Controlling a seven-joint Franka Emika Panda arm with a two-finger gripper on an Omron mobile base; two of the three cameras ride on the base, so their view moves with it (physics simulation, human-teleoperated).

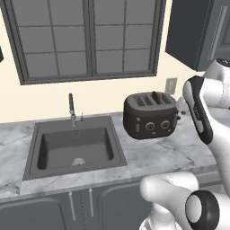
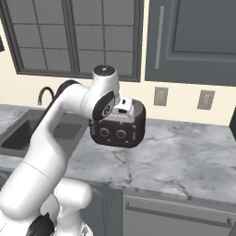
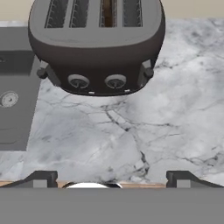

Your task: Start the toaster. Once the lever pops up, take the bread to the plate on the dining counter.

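Two steps make up this task, and by the look of things the first is in hand: the toaster (image 1: 150, 115) has to be started, or the wait for the pop-up is on; which of the two I cannot tell. It stands on the marble tabletop (image 3: 131, 131) just right of the sink (image 1: 74, 148), under the window, with the bread (image 1: 155, 95) standing in one of the top slots. In the hand view the gripper (image 3: 111, 179) hangs in front of the toaster, well apart from it, its jaws spread wide and holding nothing. A lever (image 3: 146, 70) shows at each lower front corner; whether either is pressed down I cannot tell. If the toaster is not yet running, the next move calls for bringing a fingertip (image 3: 181, 178) over the lever on the bread's side and pushing it down; otherwise the arm should wait, then lift the slice from above.
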